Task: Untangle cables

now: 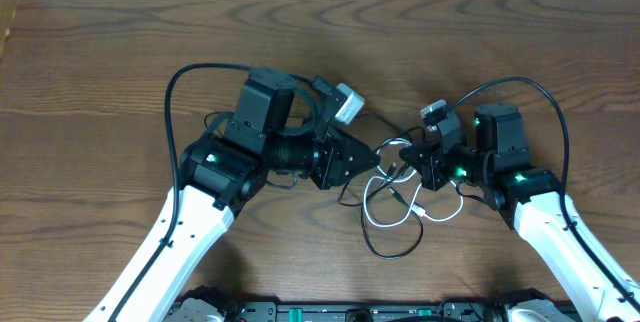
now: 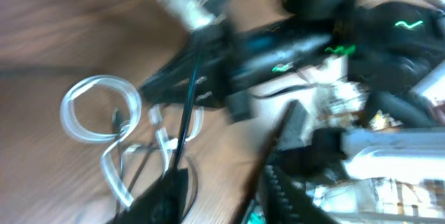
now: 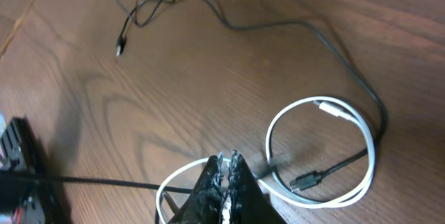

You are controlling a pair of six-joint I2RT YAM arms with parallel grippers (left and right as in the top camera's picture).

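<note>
White cable (image 3: pixel 370 151) loop crossing black cable (image 3: pixel 292 21), apparently tangled

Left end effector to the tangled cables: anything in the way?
Nothing separate is visible. The left end effector is at the edge of the cables. The right end effector faces it closely across the tangle, crowding the approach.

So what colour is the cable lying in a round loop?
White. The cable shows best in the right wrist view.
</note>
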